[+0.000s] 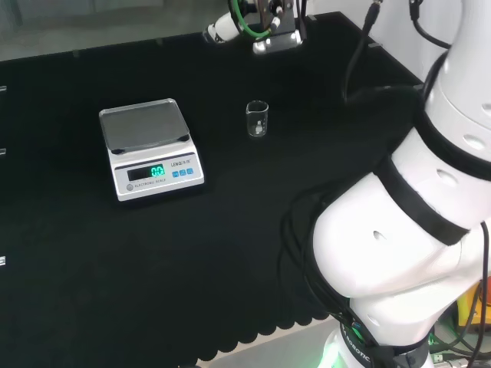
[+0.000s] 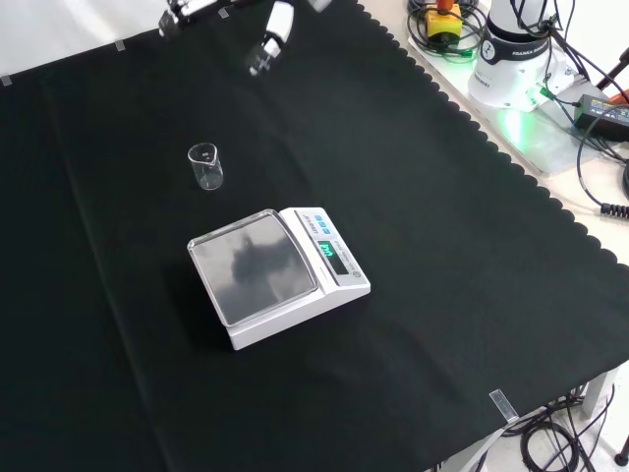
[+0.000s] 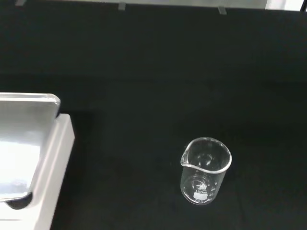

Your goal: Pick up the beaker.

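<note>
step: approach, pretty sure | hand sat high off beaker, fingers unclear | next: drop down beside it

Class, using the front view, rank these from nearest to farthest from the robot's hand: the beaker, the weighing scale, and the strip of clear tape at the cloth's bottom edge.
1. The beaker: standing upright on the cloth just below the hand, slightly to its left.
2. The weighing scale: mid-cloth, lower than the beaker.
3. The strip of clear tape: at the cloth's bottom-right edge, clearly farthest.
</note>
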Controlling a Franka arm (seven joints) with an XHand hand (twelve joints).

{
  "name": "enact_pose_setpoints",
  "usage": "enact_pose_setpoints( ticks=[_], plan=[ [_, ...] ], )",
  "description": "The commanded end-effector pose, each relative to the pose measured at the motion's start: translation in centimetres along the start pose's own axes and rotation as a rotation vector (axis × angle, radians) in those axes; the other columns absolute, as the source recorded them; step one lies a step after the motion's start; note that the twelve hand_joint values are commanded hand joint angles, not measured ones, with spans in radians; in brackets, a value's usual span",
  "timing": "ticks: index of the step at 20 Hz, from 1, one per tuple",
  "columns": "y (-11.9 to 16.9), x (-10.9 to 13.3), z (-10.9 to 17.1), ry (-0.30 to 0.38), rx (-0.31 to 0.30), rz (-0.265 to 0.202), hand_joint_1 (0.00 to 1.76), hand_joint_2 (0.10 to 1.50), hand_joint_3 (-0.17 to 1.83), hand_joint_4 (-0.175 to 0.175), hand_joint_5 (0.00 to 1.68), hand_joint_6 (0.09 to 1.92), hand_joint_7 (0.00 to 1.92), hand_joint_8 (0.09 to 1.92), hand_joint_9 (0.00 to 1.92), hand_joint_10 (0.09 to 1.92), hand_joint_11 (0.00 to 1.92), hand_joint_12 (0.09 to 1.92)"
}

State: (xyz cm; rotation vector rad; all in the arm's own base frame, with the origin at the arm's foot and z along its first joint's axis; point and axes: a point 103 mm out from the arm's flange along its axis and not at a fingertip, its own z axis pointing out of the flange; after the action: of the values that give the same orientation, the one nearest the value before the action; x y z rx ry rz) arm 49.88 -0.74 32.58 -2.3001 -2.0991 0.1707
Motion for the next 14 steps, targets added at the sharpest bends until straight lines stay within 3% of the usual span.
enact_pose_setpoints(
  ticks=[1, 8, 14],
  plan=[
    [4.5, -1.9, 5.0, -0.025, 0.023, 0.05, 0.5, 0.73, 0.38, -0.061, 0.2, 0.09, 0.0, 0.67, 0.09, 0.86, 0.22, 1.49],
    [6.9, -3.2, 10.8, 0.043, 0.128, 0.092, 0.49, 0.71, 0.37, -0.057, 0.21, 0.09, 0.0, 0.67, 0.07, 0.86, 0.2, 1.5],
    [7.6, -3.6, 13.7, 0.028, 0.17, 0.103, 0.49, 0.71, 0.36, -0.051, 0.21, 0.09, 0.0, 0.65, 0.06, 0.87, 0.19, 1.52]
  ],
)
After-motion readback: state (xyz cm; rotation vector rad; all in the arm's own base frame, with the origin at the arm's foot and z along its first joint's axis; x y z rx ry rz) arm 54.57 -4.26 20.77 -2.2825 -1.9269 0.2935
